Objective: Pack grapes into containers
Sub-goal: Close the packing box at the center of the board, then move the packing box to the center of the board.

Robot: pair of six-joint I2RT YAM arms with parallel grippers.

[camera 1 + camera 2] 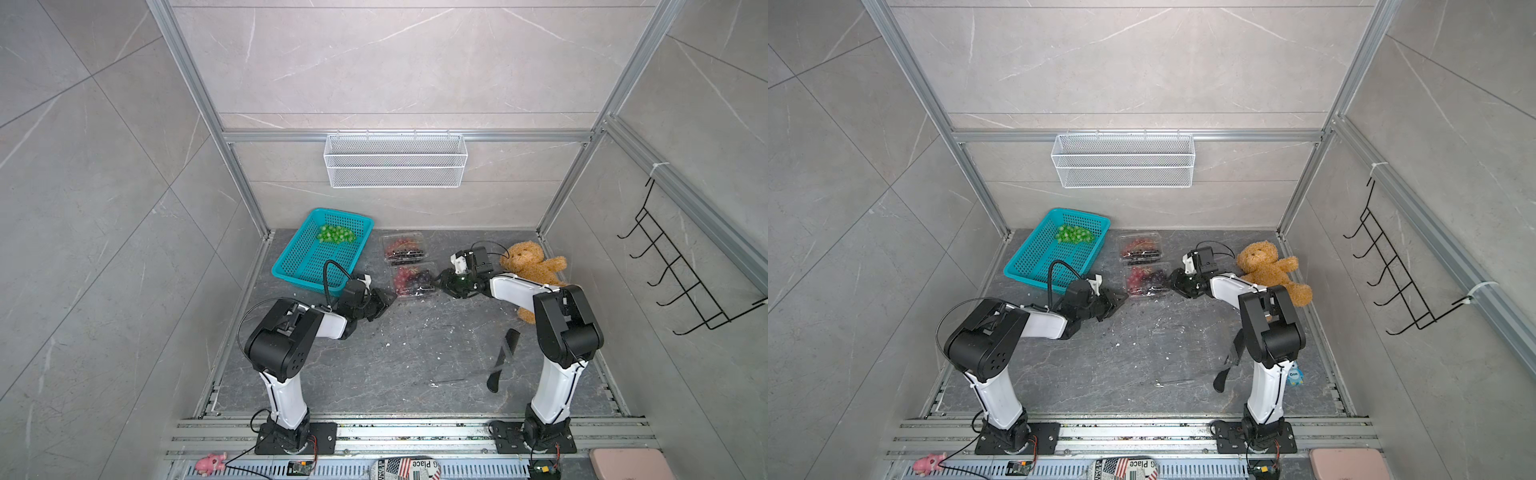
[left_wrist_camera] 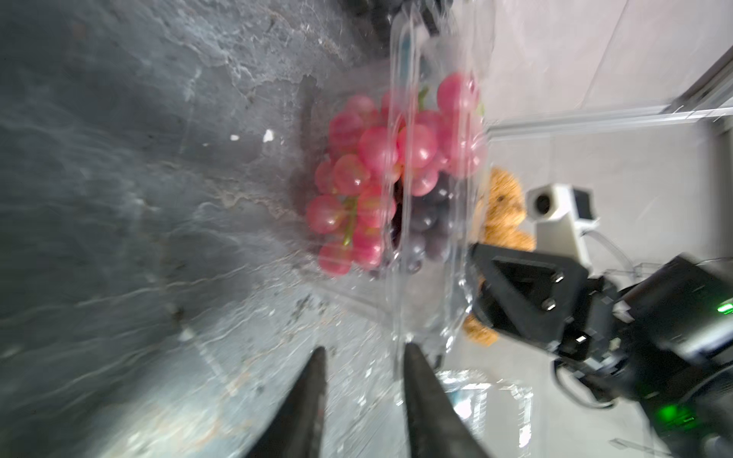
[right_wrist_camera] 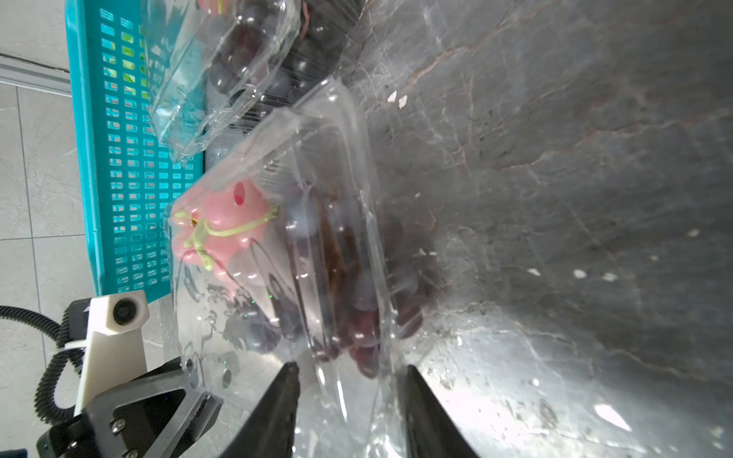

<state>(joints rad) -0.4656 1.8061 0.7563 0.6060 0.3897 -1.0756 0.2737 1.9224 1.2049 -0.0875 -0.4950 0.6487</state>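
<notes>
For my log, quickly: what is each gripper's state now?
Left gripper: open, holding nothing.
Right gripper: around the end of the nearer clear box; grip cannot be told.

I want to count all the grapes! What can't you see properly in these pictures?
Green grapes: too small to count, both top views.
Dark grapes in the near container: glare on clear plastic, right wrist view.
Teddy bear: partly behind the right arm, both top views.
Right tool: pinching the container or not, unclear.
</notes>
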